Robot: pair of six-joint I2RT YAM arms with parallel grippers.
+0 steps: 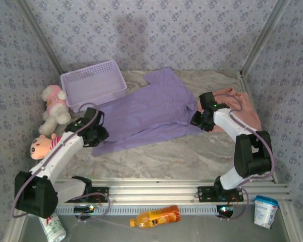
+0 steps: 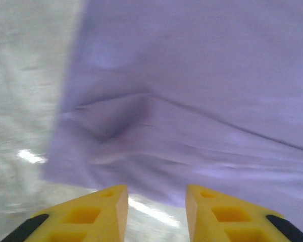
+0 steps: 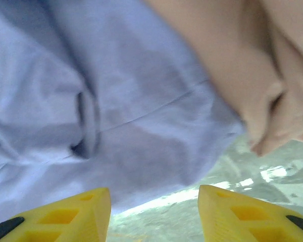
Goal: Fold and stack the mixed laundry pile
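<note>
The left claw (image 2: 156,194) is released. Its two yellow fingers (image 2: 103,212) stand apart, and bare table (image 2: 20,75) shows in the gap. Just ahead of the fingertips lies a corner of the purple shirt (image 2: 202,101), flat on the table, with a soft crease running up from that corner. The cloth spreads ahead and to the claw's right, and bare table lies to its left. Whether a fingertip touches the edge of the cloth cannot be told.

The right claw (image 3: 154,194) is released too, with its fingers apart, holding no cloth, and table between them. Ahead and to its left the shirt lies rumpled, with one dark fold. Ahead and to its right lies the pink garment (image 3: 227,60), its edge meeting the shirt; which of the two lies on top cannot be told.

In the top view the shirt lies spread between the two claws, the left claw at its near corner and the right claw at its opposite edge. The pink garment lies just past the right claw, on its outer side. A basket (image 1: 93,83) sits beyond the left claw, just beside the shirt, and two plush toys (image 1: 54,108) lie on that claw's outer side.
</note>
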